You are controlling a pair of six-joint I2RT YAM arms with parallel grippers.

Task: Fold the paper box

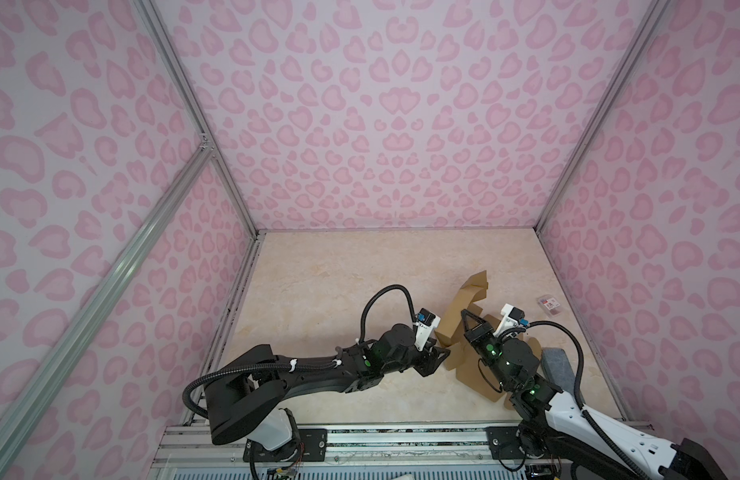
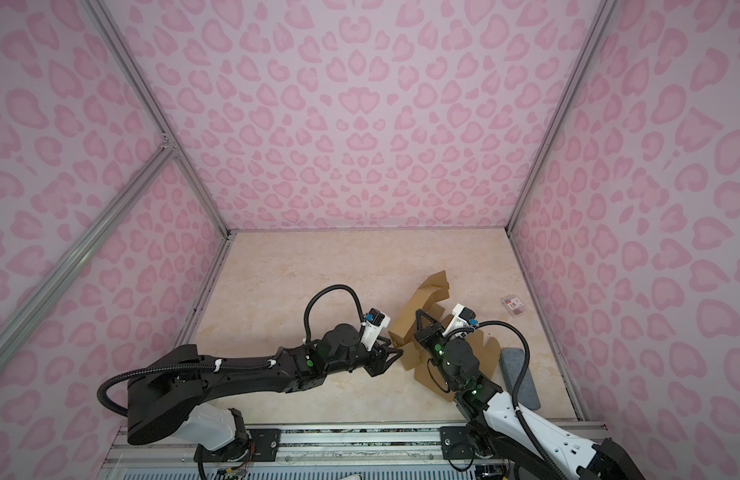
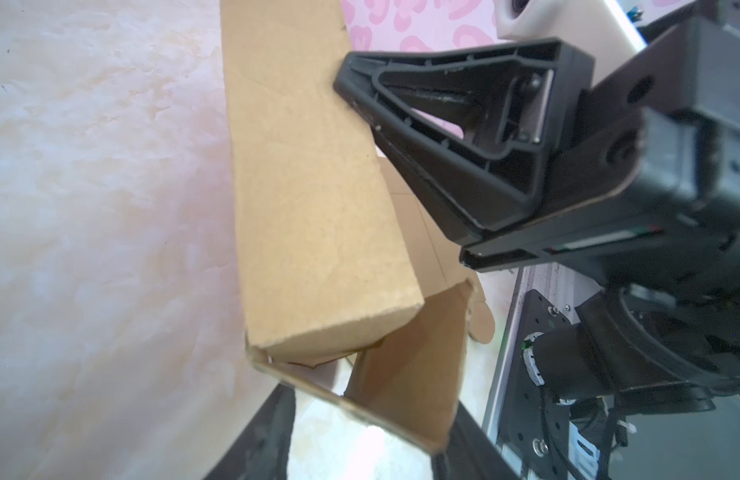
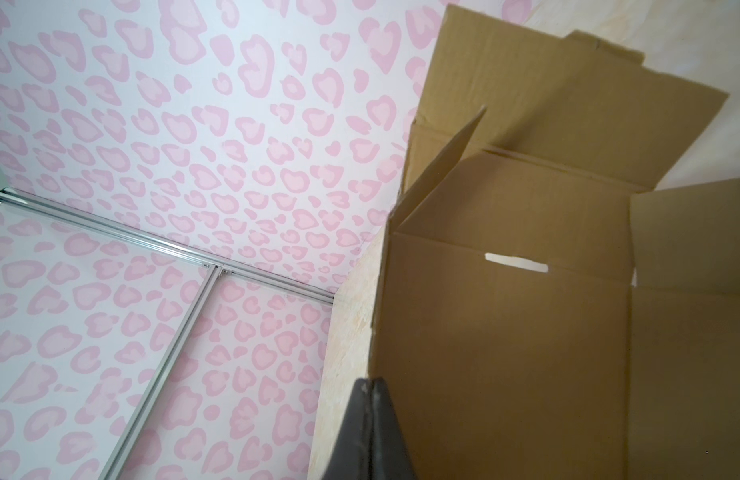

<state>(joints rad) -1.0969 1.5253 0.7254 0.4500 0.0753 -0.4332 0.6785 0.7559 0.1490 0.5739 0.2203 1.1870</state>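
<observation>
A small clear packet (image 1: 550,305) sits by the right wall, and a grey pad (image 1: 557,365) lies just beside the paper box (image 1: 453,320). The box is half-folded on the near right of the worktop (image 1: 339,282), plain brown with flaps sticking up. The left hand (image 1: 441,349) is spread around one folded side wall, and the right hand (image 1: 464,312) is pressed together over the box's middle.

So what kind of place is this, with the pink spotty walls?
Probably a robot test booth: pink patterned panels in metal framing wall in a table, and two robot arms mounted on a rail at its front work on a paper box.
</observation>
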